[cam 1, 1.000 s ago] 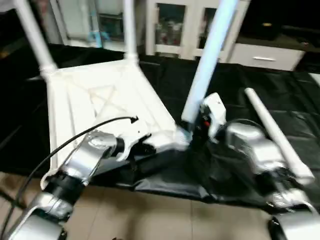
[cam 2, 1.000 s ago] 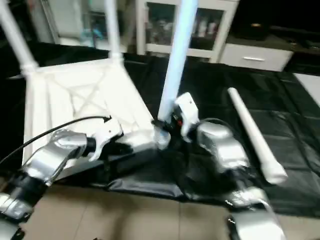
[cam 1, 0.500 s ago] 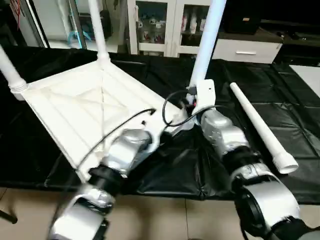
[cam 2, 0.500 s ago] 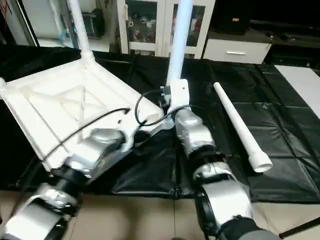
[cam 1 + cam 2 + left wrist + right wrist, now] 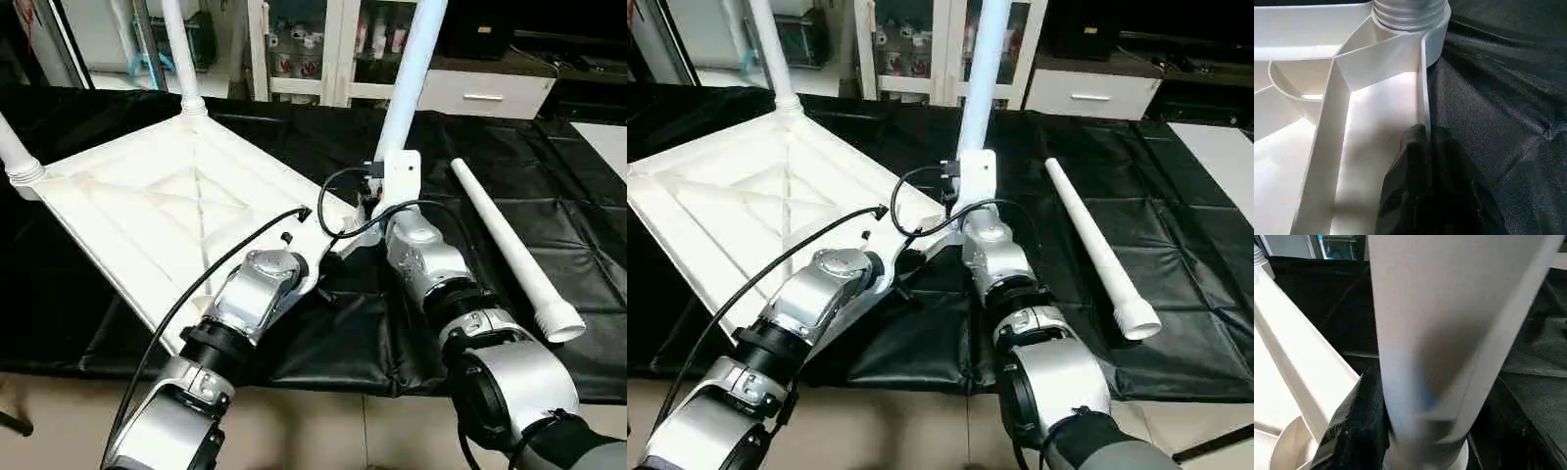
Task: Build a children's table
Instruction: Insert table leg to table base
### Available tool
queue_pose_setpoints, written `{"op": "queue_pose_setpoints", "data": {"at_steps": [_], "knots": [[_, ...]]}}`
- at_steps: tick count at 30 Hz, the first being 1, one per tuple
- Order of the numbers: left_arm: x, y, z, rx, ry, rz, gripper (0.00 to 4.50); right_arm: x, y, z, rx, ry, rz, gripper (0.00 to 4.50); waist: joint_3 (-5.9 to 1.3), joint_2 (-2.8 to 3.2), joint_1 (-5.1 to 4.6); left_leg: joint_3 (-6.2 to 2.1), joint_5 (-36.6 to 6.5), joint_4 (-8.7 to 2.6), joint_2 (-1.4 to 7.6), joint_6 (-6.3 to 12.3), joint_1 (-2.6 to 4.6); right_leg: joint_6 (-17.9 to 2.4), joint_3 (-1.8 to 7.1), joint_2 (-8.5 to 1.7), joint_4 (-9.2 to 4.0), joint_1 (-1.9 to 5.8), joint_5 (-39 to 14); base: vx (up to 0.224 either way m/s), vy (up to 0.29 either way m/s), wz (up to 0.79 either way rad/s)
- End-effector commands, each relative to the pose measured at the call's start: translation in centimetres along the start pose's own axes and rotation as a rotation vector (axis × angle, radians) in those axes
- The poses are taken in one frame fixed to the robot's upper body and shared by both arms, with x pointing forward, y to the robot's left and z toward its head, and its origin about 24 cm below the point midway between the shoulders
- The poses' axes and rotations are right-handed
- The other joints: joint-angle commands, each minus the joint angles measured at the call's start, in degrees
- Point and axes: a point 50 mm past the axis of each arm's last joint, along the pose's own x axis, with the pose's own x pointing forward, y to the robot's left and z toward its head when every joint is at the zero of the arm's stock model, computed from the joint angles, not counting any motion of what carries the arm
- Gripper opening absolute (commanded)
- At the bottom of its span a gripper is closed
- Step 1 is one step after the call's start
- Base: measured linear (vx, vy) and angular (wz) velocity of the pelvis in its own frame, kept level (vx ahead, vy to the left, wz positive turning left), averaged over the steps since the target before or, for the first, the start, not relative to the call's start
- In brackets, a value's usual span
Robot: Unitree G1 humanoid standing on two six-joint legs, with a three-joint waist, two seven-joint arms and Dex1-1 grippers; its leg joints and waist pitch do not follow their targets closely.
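We had both silver forearms stretched forward over the near edge of the bench (image 5: 88, 323), meeting at the same corner of the upside-down table top (image 5: 147, 211). The left gripper (image 5: 1426, 134) came in low and angled toward that corner, its fingers (image 5: 1415, 161) pinched shut on the top's thin side wall, one finger inside the rim and one outside against the black cover. Just past those fingertips sat the round corner socket (image 5: 1422, 29) with a leg's ribbed end seated in it.

The right gripper (image 5: 1422, 431) reached in nearly level, white wrist block upright, fingers (image 5: 1359, 416) wrapped around the base of the standing leg (image 5: 411, 78) right above the socket, so it was holding that tube roughly half-spread.

The top lay ribs-up with its X-bracing showing, spreading away from the left fingers. Two more legs stood in the far sockets, one at the back (image 5: 176, 49) and one at the far left corner (image 5: 15, 157). The fourth leg (image 5: 505, 245) lay loose on the bench, well off to the outer side of the right fingers, not touching anything else.

The bench was draped in wrinkly black sheeting. Behind it we could see white glass-door cabinets (image 5: 304, 49), and tiled floor (image 5: 294, 431) under the near edge.
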Motion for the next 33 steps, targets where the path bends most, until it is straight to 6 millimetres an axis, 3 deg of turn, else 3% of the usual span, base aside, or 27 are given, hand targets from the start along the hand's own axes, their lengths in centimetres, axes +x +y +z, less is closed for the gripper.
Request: {"op": "queue_pose_setpoints", "data": {"at_steps": [1,4,6,7,9,14,18,19,24,26,28,30,31,32,33], "knots": [[-0.2,-0.5,1.8,0.026,-0.062,-0.042,0.00,-0.6,-0.5,-4.7,0.030,0.193,-0.014,2.19,-2.57,0.40,0.43,-0.24,-16.2,-4.30,1.07,0.04,-0.09,-11.3,2.13,-2.46,-4.58,2.21,-10.5,0.000,0.000,0.00],[-0.3,-0.3,1.8,0.025,-0.063,-0.043,0.00,-0.5,-0.5,-4.2,0.023,0.171,0.002,2.59,-2.54,0.43,0.44,-0.22,-16.2,-4.29,1.08,0.15,-0.07,-11.5,2.14,-2.48,-4.60,2.17,-10.5,0.000,0.000,0.00],[-0.4,-0.2,1.8,0.025,-0.064,-0.042,0.00,-0.5,-0.5,-3.9,0.015,0.156,0.016,2.73,-2.94,0.38,0.82,-0.12,-13.6,-4.01,1.15,0.39,-0.11,-12.6,2.23,-2.55,-4.14,2.38,-6.4,0.000,0.000,0.00],[-0.4,-0.2,1.8,0.025,-0.064,-0.042,0.00,-0.4,-0.5,-3.8,0.013,0.154,0.018,2.87,-3.04,0.42,0.96,-0.06,-10.4,-3.82,1.16,1.19,-0.22,-13.4,2.16,-2.39,-3.58,2.49,-1.9,0.000,0.000,0.00],[-0.4,-0.1,1.8,0.025,-0.064,-0.042,0.00,-0.4,-0.5,-3.4,-0.004,0.134,0.037,3.04,-2.95,0.50,0.98,0.07,-9.0,-3.69,1.11,2.13,-0.26,-14.3,2.10,-2.39,-3.41,2.56,0.3,0.000,0.000,0.00],[-0.5,0.1,1.7,0.027,-0.066,-0.044,0.00,-0.4,-0.7,-2.7,-0.026,0.099,0.066,3.34,-2.89,0.47,1.28,0.13,-8.8,-3.62,1.16,2.75,-0.23,-15.0,2.16,-2.58,-3.46,2.76,-0.9,0.000,0.000,0.00],[-0.7,0.3,1.7,0.031,-0.069,-0.052,0.00,-0.8,-0.7,-1.8,-0.055,0.049,0.141,3.64,-2.95,0.37,1.59,0.12,-6.6,-3.51,1.16,3.61,-0.28,-15.0,2.13,-2.51,-3.23,2.96,1.5,0.000,0.000,0.00],[-0.7,0.4,1.7,0.034,-0.069,-0.054,0.00,-1.0,-0.7,-1.6,-0.066,0.036,0.157,3.77,-2.87,0.61,1.72,0.15,-6.5,-3.49,1.18,3.78,-0.21,-15.1,2.17,-2.54,-3.29,2.92,1.6,0.000,0.000,0.00],[-1.0,0.9,1.5,0.044,-0.065,-0.057,0.00,-2.1,-1.8,-0.8,-0.104,-0.017,0.166,3.99,-2.74,0.38,2.44,0.22,-5.3,-3.38,1.13,4.05,-0.15,-14.8,2.33,-2.52,-3.32,3.07,0.7,0.000,0.000,0.00],[-1.2,1.2,1.3,0.048,-0.062,-0.063,0.00,-3.1,-2.7,0.0,-0.092,-0.044,0.161,4.35,-2.69,0.47,2.96,0.23,-4.6,-3.37,1.16,3.92,-0.01,-14.3,2.41,-2.46,-3.27,3.04,1.1,0.000,0.000,0.00],[-1.3,1.3,1.1,0.054,-0.058,-0.076,0.00,-3.9,-3.2,0.3,-0.091,-0.051,0.165,4.38,-2.70,0.74,3.16,0.21,-4.0,-3.34,1.12,3.73,0.03,-14.2,2.41,-2.42,-3.13,2.97,1.8,0.000,0.000,0.00],[-1.5,1.3,0.8,0.063,-0.052,-0.105,0.00,-4.8,-3.7,0.4,-0.094,-0.042,0.190,4.44,-2.61,0.61,3.46,0.12,-3.4,-3.41,1.10,3.72,0.07,-13.5,2.43,-2.34,-3.20,3.17,2.5,0.000,0.000,0.00],[-1.9,1.4,0.4,0.082,-0.042,-0.145,0.00,-5.8,-4.0,0.3,-0.120,-0.009,0.256,4.44,-2.60,1.20,3.45,0.07,-3.3,-3.37,1.01,3.50,0.06,-13.5,2.43,-2.22,-3.16,3.17,3.0,0.000,0.000,0.00],[-2.0,1.4,0.3,0.091,-0.040,-0.158,0.00,-6.2,-4.0,0.2,-0.134,0.006,0.282,4.44,-2.68,0.97,3.56,0.09,-3.3,-3.29,1.07,3.63,0.12,-13.4,2.43,-2.22,-3.17,3.24,3.7,0.000,0.000,0.00],[-2.1,1.5,0.0,0.099,-0.027,-0.176,0.00,-6.7,-4.2,0.0,-0.157,0.026,0.318,4.44,-2.63,1.27,3.55,0.04,-3.8,-3.38,1.04,3.54,-0.02,-13.5,2.44,-2.27,-3.10,3.26,3.6,0.000,0.000,0.00]]}}
